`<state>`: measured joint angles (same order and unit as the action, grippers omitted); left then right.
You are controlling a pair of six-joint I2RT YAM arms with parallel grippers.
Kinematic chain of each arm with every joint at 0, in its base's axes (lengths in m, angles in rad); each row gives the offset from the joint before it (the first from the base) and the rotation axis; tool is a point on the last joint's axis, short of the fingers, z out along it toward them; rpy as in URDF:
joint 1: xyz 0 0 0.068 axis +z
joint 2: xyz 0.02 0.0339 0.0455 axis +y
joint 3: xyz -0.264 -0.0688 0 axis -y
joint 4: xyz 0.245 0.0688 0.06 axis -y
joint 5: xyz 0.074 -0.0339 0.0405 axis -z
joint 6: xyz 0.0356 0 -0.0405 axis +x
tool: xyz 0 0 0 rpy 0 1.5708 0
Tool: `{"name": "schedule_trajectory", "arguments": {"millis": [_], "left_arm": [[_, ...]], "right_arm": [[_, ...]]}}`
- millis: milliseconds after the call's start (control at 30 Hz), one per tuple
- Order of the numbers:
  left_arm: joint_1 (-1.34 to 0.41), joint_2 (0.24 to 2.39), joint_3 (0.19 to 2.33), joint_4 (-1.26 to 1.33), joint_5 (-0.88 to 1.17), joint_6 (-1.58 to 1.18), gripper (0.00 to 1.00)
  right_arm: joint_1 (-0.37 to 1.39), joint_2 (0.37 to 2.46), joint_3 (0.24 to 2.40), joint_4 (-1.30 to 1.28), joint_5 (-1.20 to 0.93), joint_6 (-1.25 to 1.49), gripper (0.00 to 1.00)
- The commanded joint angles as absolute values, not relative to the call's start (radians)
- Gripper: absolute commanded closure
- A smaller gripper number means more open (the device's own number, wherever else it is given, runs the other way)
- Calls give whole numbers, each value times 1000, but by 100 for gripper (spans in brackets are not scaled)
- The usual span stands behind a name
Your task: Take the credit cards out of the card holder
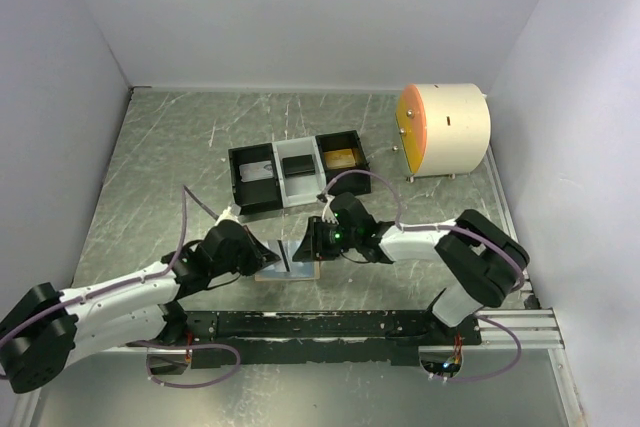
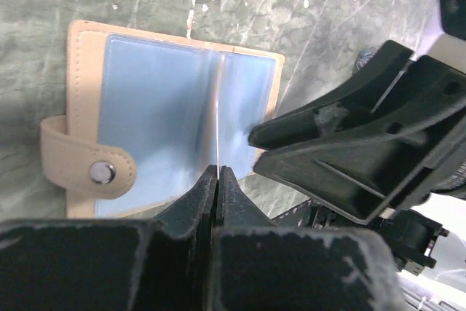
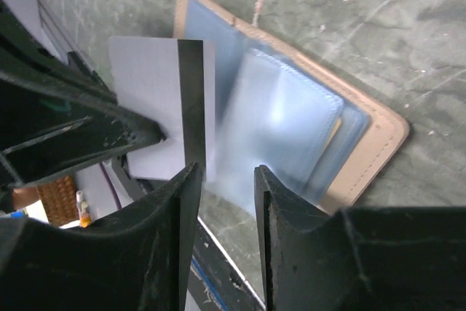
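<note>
The card holder lies open on the table, pale blue inner faces up, its tan strap with a snap at one side. My left gripper is shut on a silver-grey credit card with a black stripe, held striped face up over the holder; from above the stripe shows as a thin dark line. My right gripper hovers open just beside that card, over the holder's blue sleeves, with nothing between its fingers.
A three-compartment black-and-white tray stands behind the holder, with a grey card, a black card and a gold card in it. A cream drum with an orange face sits at the back right. White walls enclose the table.
</note>
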<state>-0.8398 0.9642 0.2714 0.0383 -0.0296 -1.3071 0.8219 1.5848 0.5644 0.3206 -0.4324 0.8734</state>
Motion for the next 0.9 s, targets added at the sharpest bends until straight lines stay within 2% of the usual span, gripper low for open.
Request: {"name": "schedule_trajectory", "arguments": {"millis": [0, 233, 433, 633, 867], "left_arm": [[-844, 896, 340, -151, -96, -1221, 93], [-845, 784, 360, -219, -79, -1144, 93], [-844, 689, 307, -72, 17, -1080, 93], [-845, 620, 252, 71, 114, -1045, 93], [-845, 562, 255, 155, 189, -1007, 93]], "right_arm": [[819, 1500, 597, 255, -417, 830, 60], [819, 1376, 544, 289, -379, 826, 43], [818, 1228, 461, 305, -239, 835, 42], [818, 1085, 320, 582, -321, 840, 40], [812, 1079, 359, 558, -446, 860, 41]]}}
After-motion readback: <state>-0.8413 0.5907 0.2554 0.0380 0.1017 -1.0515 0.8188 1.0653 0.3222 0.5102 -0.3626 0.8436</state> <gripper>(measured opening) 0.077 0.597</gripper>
